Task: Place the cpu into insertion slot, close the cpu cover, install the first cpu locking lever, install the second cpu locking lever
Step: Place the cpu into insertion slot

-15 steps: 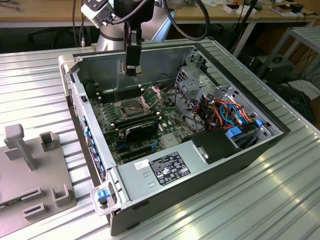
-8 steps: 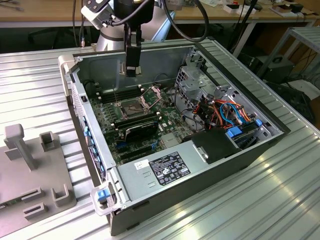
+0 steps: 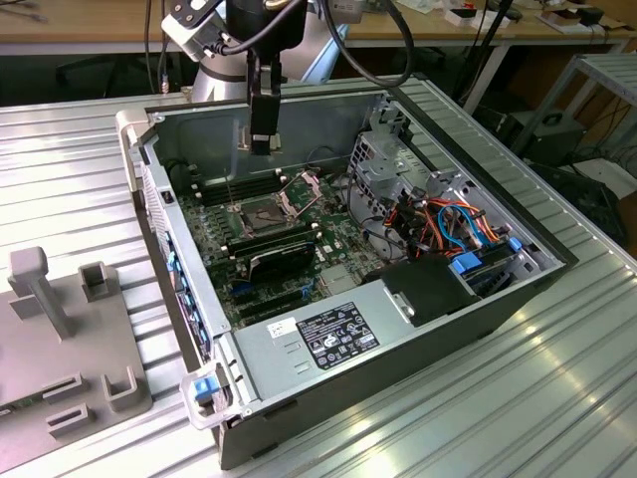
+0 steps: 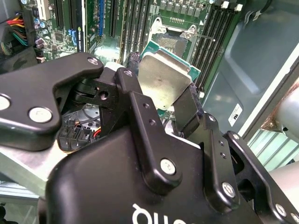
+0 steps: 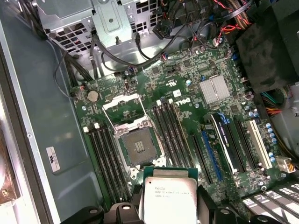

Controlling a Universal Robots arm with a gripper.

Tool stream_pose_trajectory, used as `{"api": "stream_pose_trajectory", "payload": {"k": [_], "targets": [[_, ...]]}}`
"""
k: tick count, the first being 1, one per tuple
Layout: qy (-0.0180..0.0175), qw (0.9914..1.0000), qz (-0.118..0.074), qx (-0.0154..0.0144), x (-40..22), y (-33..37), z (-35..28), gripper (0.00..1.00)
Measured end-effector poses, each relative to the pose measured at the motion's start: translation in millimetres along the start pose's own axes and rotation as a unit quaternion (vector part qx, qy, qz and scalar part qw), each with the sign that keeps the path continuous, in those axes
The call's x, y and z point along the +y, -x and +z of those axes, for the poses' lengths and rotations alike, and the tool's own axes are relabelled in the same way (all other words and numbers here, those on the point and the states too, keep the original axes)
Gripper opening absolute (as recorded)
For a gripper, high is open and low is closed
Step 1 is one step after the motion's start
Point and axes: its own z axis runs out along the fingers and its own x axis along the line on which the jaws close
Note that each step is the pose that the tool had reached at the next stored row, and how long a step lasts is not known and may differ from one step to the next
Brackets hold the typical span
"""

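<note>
exterior view: pincer point(image 3: 262, 145) hangs inside the open computer case point(image 3: 309, 124), above the insertion slot point(image 3: 261, 212) | second wrist view: fingers point(image 4: 186, 109) clamped wide on the cpu point(image 4: 164, 79) | first wrist view: cpu held clear of the bare slot; cpu cover point(image 5: 132, 123) raised

Bright even light, mild glare

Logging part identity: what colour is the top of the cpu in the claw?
Silvery-grey metal with a green rim; the cpu shows best in the second wrist view.
</note>
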Motion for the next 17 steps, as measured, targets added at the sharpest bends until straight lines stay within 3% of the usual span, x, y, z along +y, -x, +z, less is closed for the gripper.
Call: {"api": "stream_pose_trajectory", "payload": {"k": [17], "targets": [[0.0001,0.99999,-0.003,0.0001,0.0,0.0,0.1,0.55]]}}
